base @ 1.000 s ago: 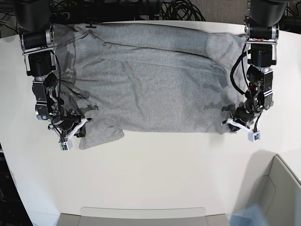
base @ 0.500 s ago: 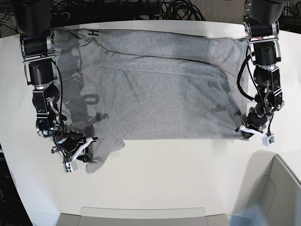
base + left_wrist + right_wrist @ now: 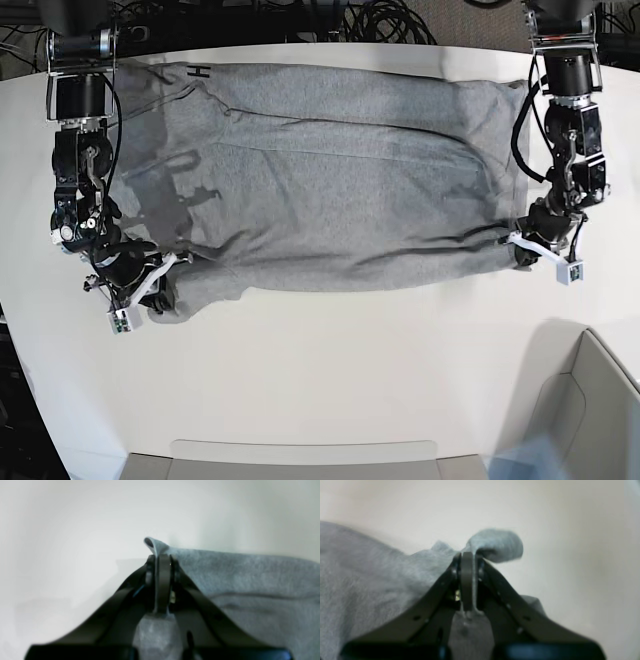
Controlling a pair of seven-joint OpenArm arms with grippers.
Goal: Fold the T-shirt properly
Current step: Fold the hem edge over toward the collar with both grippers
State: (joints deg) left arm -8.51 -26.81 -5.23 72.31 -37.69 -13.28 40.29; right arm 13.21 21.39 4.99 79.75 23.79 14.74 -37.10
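The heather-grey T-shirt (image 3: 330, 170) lies spread across the far half of the white table, with black lettering showing near its far left. My left gripper (image 3: 528, 250) is shut on the shirt's near right corner; in the left wrist view (image 3: 160, 557) a fold of grey cloth (image 3: 155, 545) sticks out past the closed tips. My right gripper (image 3: 150, 287) is shut on the shirt's near left corner; in the right wrist view (image 3: 467, 555) a bunched lump of cloth (image 3: 498, 544) pokes past the closed tips.
The white table (image 3: 330, 380) runs toward the near edge. A grey bin (image 3: 585, 415) stands at the near right corner. A pale tray edge (image 3: 300, 458) runs along the bottom. Dark cables (image 3: 370, 22) lie behind the table.
Both grippers have moved with the shirt's near corners: first toward the near edge, then back a little. The shirt now lies stretched wider, and the lettering at the far left shows.
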